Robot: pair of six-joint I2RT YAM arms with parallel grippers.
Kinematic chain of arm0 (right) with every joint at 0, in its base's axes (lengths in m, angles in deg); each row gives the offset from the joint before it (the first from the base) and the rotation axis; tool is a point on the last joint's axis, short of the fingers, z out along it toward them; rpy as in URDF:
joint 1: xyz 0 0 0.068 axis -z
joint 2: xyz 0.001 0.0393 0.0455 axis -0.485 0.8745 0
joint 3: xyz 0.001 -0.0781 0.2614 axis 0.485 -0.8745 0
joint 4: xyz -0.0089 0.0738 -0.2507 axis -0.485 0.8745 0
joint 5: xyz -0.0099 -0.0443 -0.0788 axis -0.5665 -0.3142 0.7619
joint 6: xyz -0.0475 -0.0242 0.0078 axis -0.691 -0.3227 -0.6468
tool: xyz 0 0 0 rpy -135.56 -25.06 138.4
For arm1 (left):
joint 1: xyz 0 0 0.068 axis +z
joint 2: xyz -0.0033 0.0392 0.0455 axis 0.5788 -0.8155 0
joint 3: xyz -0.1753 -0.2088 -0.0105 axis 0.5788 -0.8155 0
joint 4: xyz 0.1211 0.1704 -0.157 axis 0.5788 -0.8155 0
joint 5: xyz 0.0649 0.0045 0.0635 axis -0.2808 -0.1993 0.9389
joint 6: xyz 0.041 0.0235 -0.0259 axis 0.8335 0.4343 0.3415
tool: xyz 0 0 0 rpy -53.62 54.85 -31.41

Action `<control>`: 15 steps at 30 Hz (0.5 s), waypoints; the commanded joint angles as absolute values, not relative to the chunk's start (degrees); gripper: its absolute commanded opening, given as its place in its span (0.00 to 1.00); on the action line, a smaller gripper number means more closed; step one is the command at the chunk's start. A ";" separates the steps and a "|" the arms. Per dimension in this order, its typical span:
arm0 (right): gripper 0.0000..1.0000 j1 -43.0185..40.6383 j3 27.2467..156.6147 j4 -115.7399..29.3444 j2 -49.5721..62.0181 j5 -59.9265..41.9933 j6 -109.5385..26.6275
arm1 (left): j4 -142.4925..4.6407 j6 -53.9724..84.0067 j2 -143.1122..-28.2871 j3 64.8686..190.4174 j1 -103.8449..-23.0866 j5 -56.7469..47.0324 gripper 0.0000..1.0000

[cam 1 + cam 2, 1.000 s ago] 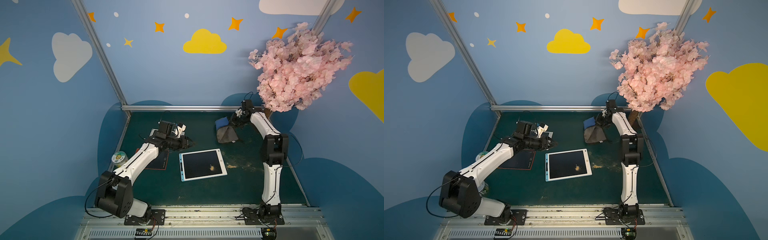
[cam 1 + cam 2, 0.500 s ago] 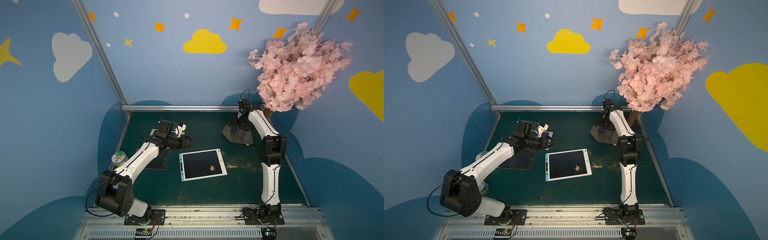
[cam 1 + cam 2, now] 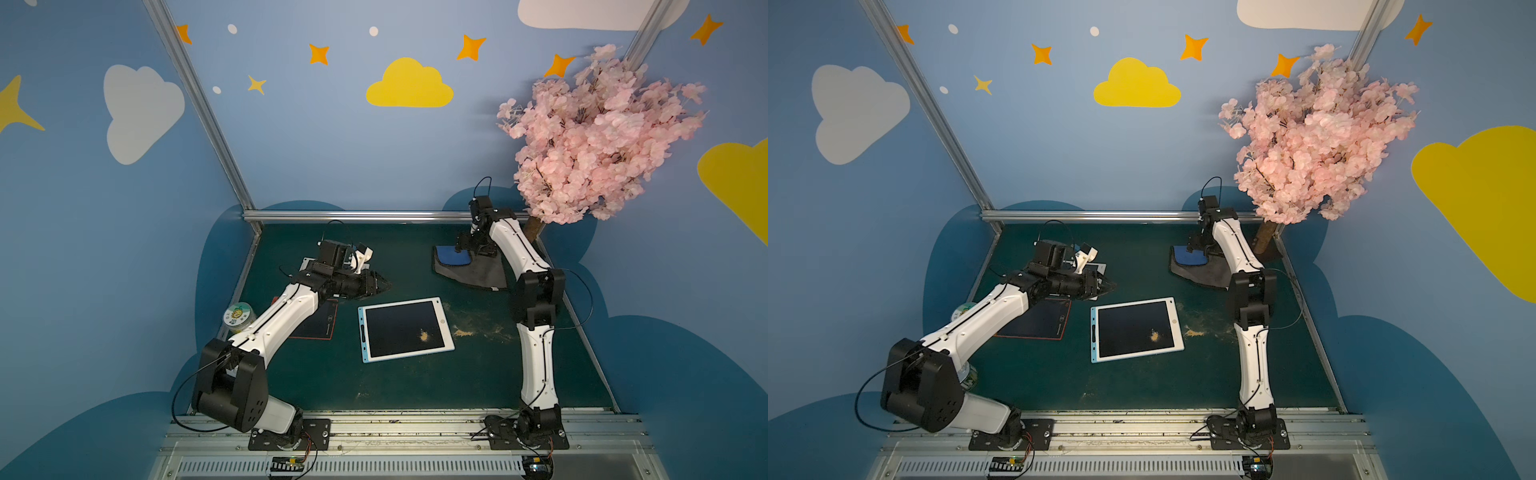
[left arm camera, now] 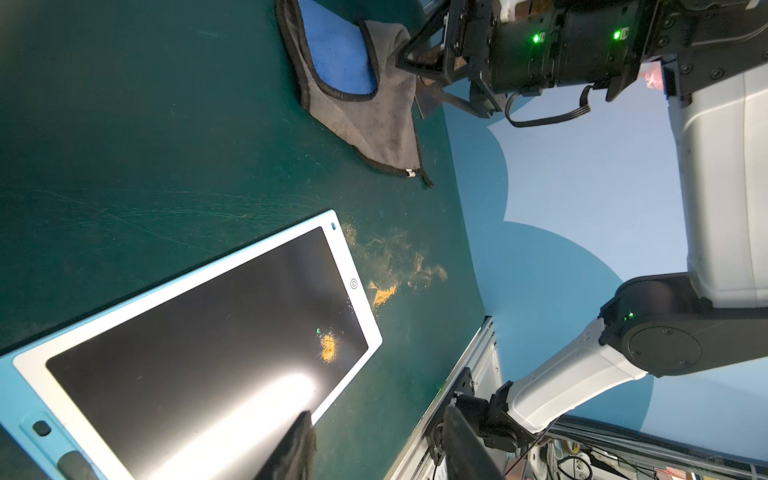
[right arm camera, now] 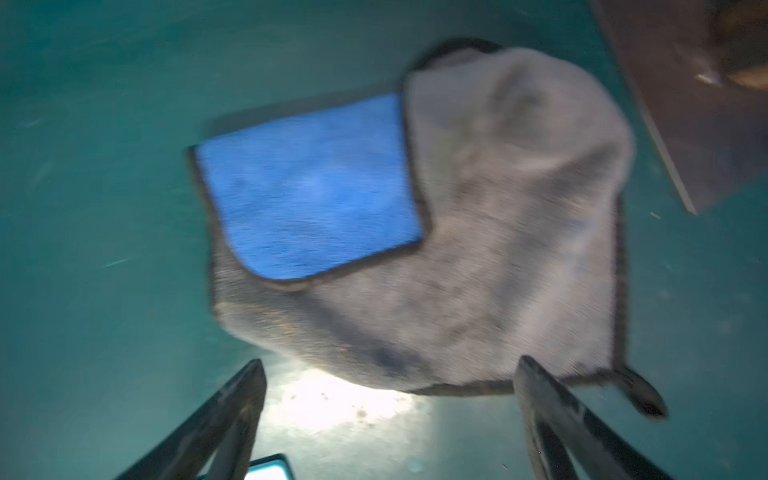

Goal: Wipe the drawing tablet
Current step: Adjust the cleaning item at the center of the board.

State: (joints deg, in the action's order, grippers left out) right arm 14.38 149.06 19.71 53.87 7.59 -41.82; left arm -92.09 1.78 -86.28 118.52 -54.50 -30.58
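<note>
Green mat point(image 3: 415, 386) carries everything. Right gripper point(image 5: 388, 363), jaws spread, hovers over the cloth point(image 5: 498, 208), which looks soft and light: best pinched at a bunched fold. Left gripper point(image 4: 376, 415), jaws half apart and empty, hangs beside the tablet point(image 3: 405, 328), flat mid-mat.

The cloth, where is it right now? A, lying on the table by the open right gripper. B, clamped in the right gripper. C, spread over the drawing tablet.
A: the cloth lies on the table, the right gripper stands wide open with nothing in it, and the drawing tablet is uncovered.
</note>
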 commanded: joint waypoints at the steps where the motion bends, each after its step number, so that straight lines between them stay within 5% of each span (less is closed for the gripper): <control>1: 0.92 9.42 152.97 18.30 57.63 4.11 -46.39 | -92.84 2.24 -86.13 119.80 -54.31 -31.49 0.50; 9: 0.84 7.26 160.27 19.35 66.18 1.11 -45.31 | -93.67 2.91 -85.08 119.02 -54.21 -31.17 0.50; 15: 0.83 5.99 160.73 18.49 68.49 12.33 -48.67 | -93.50 2.72 -84.80 118.70 -54.18 -31.22 0.50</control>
